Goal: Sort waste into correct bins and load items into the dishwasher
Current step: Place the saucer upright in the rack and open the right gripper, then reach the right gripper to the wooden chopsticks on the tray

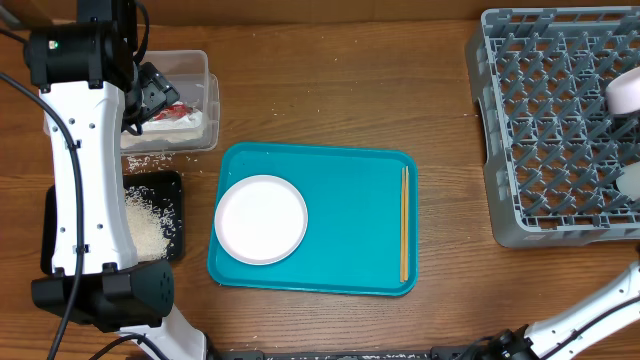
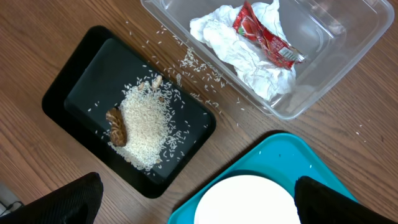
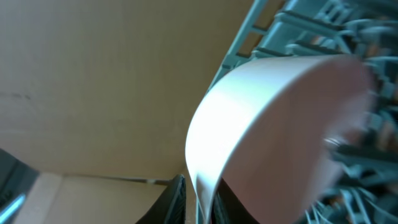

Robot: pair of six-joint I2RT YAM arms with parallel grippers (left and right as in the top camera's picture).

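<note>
Two things are sitting on the teal tray right now. The plate is at the end nearer the bins, and the chopsticks are lying along the edge nearer the dish rack.

The sticks' long axis is running front-to-back across the table, roughly parallel to the rack's near side.

The left gripper is hovering by the clear tub with its fingers spread wide and nothing between them. In its wrist view the plate's rim is showing right under that gap, so I'm guessing the plate is going to the left arm.

The right gripper is over at the rack and looks to be pinching the rim of a white bowl, with the rack's grid behind it. That's putting it nearer the chopsticks once it's letting go. Whoever is grabbing those sticks is probably going to need the fingers closing across that axis, not along it.
</note>
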